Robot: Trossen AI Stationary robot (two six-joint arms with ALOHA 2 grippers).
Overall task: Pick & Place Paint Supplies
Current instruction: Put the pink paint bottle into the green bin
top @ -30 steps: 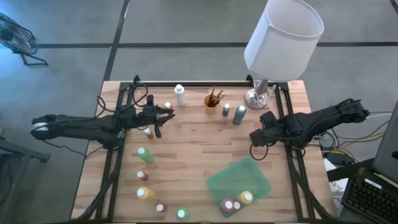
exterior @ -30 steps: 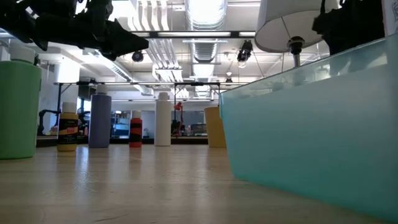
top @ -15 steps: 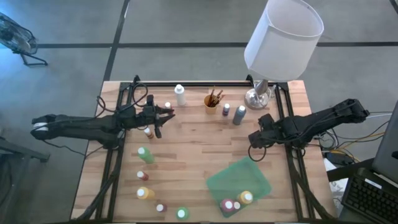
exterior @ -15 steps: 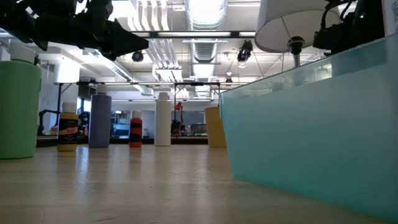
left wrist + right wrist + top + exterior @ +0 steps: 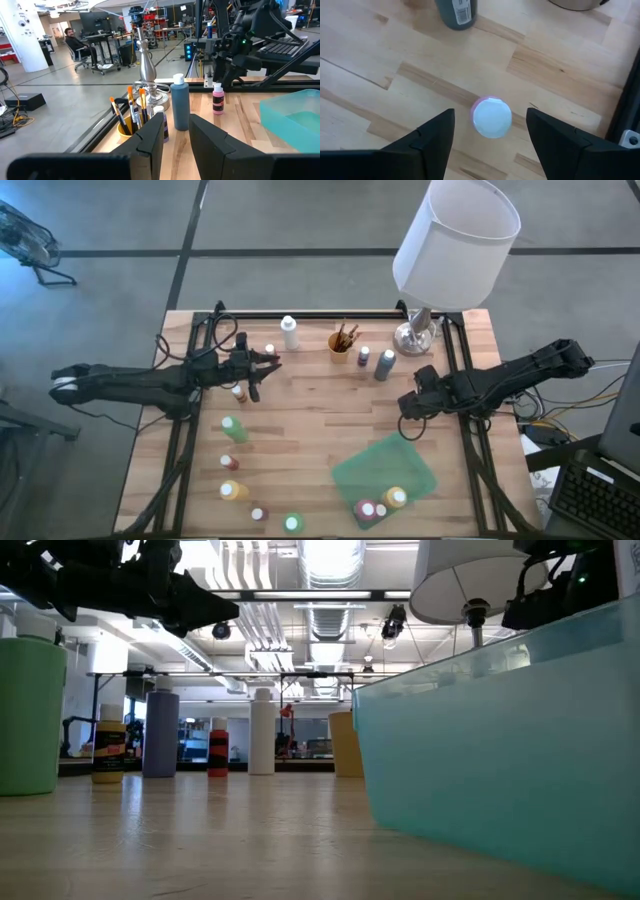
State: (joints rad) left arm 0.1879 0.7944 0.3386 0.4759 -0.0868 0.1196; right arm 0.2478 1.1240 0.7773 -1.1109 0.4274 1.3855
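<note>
**Right gripper open above a small pink bottle; left gripper hanging at the table's far left**

The left gripper [image 5: 262, 366] hangs over the far-left part of the wooden table [image 5: 310, 420], with a small white-capped bottle [image 5: 238, 392] just beside it. Its fingers [image 5: 150, 137] stand slightly apart with nothing between them. Nearer the front on that side stand a green bottle [image 5: 233, 429], a small red bottle [image 5: 227, 463], a yellow bottle [image 5: 232, 490] and a green-rimmed one [image 5: 292, 523] at the front edge.

Along the back stand a white bottle [image 5: 290, 333], a yellow cup [image 5: 340, 343] holding brushes [image 5: 131, 102], a purple bottle [image 5: 363, 358] and a dark blue-grey bottle [image 5: 385, 365]. The lamp [image 5: 455, 242] stands at the back right.

The translucent green bin [image 5: 385, 475] sits at the front right and holds three bottles [image 5: 382, 505].

The right gripper [image 5: 405, 406] hovers right of centre, between the blue-grey bottle and the bin. Its fingers [image 5: 432, 132] are spread wide, straddling a small pink bottle [image 5: 491, 117] directly below, not touching it.
</note>
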